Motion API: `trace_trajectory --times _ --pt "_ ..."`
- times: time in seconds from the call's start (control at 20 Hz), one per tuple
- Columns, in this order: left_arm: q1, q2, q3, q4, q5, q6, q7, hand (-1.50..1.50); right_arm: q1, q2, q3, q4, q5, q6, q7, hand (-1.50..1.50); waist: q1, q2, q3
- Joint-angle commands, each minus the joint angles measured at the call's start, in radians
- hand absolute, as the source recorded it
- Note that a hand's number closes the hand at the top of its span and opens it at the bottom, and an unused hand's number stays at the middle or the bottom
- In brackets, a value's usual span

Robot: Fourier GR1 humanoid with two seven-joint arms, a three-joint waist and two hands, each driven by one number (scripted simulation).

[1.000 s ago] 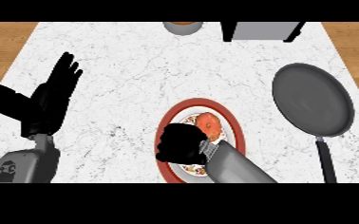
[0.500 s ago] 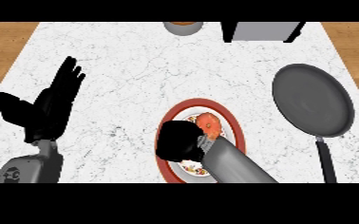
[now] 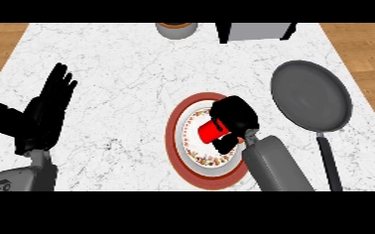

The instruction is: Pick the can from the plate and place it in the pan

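A red can (image 3: 212,130) lies over the middle of the plate (image 3: 192,158), which is white with a red rim. My right hand (image 3: 234,117) is curled round the can from its right side and covers part of it. The dark grey pan (image 3: 310,96) sits to the right of the plate, its black handle (image 3: 328,159) pointing toward the near edge. At the left edge my left hand (image 3: 45,112) rests open with its fingers pointing up, away from the plate.
A brown-rimmed round pot (image 3: 176,29) and a grey box-like appliance (image 3: 253,31) stand at the counter's far edge. Wooden floor shows past the counter's left and right ends.
My right hand has shifted to the right across the plate and now wraps the can, which shows more red than before. The left hand has moved back slightly.
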Motion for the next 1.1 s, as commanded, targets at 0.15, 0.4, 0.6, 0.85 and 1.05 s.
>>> trace_trajectory --times 0.15,0.4,0.6,0.85,1.05 --pt "0.028 0.000 -0.011 0.033 0.010 -0.046 -0.046 0.00 -0.011 0.000 -0.046 -0.197 0.099 -0.176 0.502 1.50 0.040 0.005 -0.005" --pt "-0.034 0.001 -0.024 -0.004 0.016 -0.039 0.019 0.00 -0.091 0.000 0.085 -0.395 0.218 -0.122 0.735 1.50 0.061 0.009 -0.003" --pt "-0.052 -0.007 -0.022 0.020 -0.011 -0.011 0.022 0.00 -0.044 0.000 0.146 -0.676 0.232 0.091 0.828 1.50 0.053 0.011 -0.002" --pt "-0.054 0.007 -0.002 0.013 0.021 -0.053 0.028 0.00 -0.082 -0.006 0.026 -0.711 0.223 0.097 0.838 1.50 0.067 0.016 -0.002" --pt "-0.034 -0.032 -0.038 0.016 -0.030 -0.024 -0.008 0.00 -0.092 -0.052 -0.087 -0.689 0.194 0.034 0.793 1.50 0.069 0.017 -0.002"
